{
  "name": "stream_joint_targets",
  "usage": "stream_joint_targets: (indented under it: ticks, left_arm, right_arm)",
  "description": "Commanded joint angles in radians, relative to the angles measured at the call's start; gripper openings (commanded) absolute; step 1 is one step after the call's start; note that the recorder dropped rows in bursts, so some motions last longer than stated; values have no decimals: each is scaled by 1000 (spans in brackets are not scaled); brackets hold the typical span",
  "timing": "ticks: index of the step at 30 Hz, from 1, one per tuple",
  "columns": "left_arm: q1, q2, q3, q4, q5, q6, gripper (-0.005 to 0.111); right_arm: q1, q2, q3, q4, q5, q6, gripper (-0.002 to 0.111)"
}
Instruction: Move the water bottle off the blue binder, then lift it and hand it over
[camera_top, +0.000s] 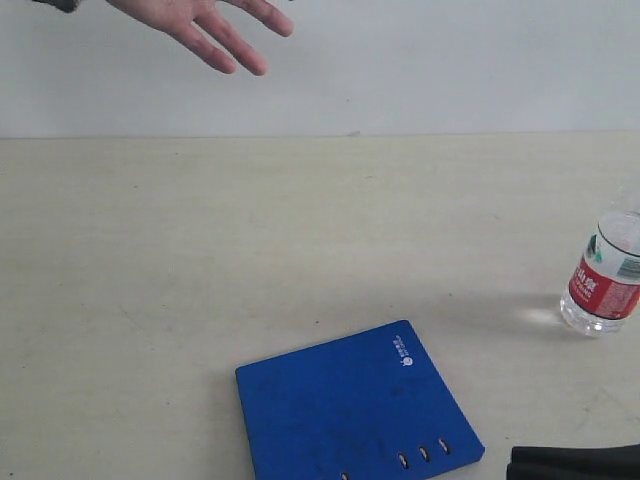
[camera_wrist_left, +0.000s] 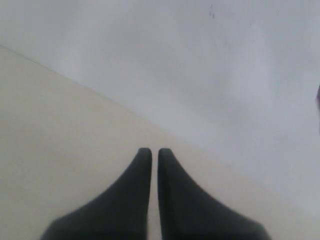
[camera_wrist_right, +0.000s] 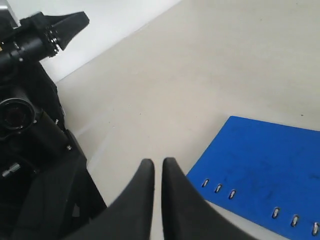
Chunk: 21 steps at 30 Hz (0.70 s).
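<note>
The blue binder (camera_top: 355, 410) lies flat on the table near the front edge, nothing on it. The water bottle (camera_top: 606, 275) stands upright on the bare table at the far right, well apart from the binder. My right gripper (camera_wrist_right: 157, 161) is shut and empty, hovering over bare table beside the binder's (camera_wrist_right: 262, 167) slotted spine edge; in the exterior view only a black part of that arm (camera_top: 575, 463) shows at the bottom right corner. My left gripper (camera_wrist_left: 151, 150) is shut and empty, held high and pointing toward the wall.
A person's open hand (camera_top: 205, 25) reaches in at the top left above the table. The beige table (camera_top: 200, 260) meets a white wall at the back. The other arm's black body (camera_wrist_right: 35, 150) fills one side of the right wrist view.
</note>
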Motion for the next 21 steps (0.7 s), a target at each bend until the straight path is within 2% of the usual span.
stream_joint_targets:
  ticks: [1,5,8,11,13,14,15,16,17,18,19,21]
  left_arm:
    - [-3,-3,-1,-240,-60,-96,4]
    - [-3,-3,-1,-388,-3,-96,4]
    - [-3,-3,-1,-362,44,-6,4]
    - [-3,-3,-1,-432,72,47,4]
    - [-3,2,-13,-507,232,261,4]
    - [-3,40,-43,-611,355,452,4]
    - [-3,68,-54,-675,395,565,4]
    - [-3,137,-70,-848,442,760,4]
    - [-3,169,-72,-913,444,820,4]
    - [-3,262,-72,-1035,442,967,4]
    - [-3,316,-72,-1069,447,1030,4]
    - [-3,526,-72,-1156,498,1237,4]
  right_arm:
    - [-1,4,-10,-77,-8,83,2]
    - [-1,28,-10,-98,2,166,2]
    - [-1,62,-10,-138,7,239,2]
    - [-1,112,-10,-207,-7,319,2]
    - [-1,174,-10,-274,-37,366,2]
    - [-1,218,-11,-274,-67,366,2]
    - [-1,238,-11,-274,-84,366,2]
    - [-1,269,-11,-274,-133,367,2]
    - [-1,283,-11,-274,-160,386,2]
    - [-1,322,-11,-274,-243,464,6]
    - [-1,341,-11,-274,-278,509,11]
    - [-1,432,-11,-274,-293,574,34]
